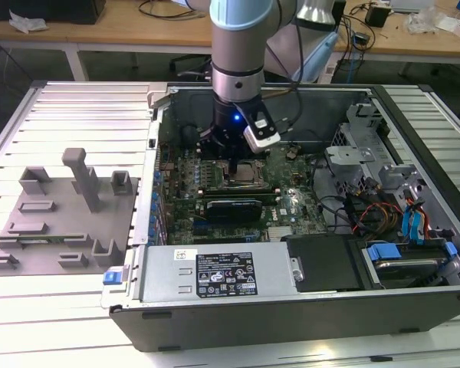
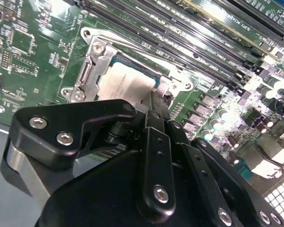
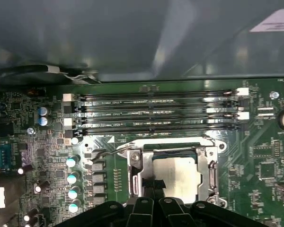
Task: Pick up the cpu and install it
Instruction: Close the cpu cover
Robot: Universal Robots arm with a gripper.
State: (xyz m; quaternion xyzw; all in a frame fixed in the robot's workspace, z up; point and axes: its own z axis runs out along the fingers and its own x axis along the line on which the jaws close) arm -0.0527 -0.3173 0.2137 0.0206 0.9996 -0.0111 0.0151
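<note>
The cpu [image 3: 177, 172] lies flat inside the metal-framed socket [image 3: 211, 165] on the motherboard, its pale silver top showing. In the second wrist view the cpu [image 2: 125, 85] sits just beyond the fingertips. My gripper [image 3: 151, 185] hangs directly over the near edge of the socket, its two dark fingers pressed together with nothing between them. The fingertips [image 2: 154, 101] overlap the chip's edge; I cannot tell whether they touch it. In the exterior view the gripper [image 1: 234, 164] is low inside the open computer case, above the cpu [image 1: 249, 175].
Several memory slots [image 3: 156, 111] run alongside the socket. The socket's thin wire lever [image 3: 104, 152] lies beside its frame. A grey fixture plate [image 1: 61, 222] with upright blocks lies at the exterior view's left. Drive bays and cables [image 1: 383, 207] fill the case's right side.
</note>
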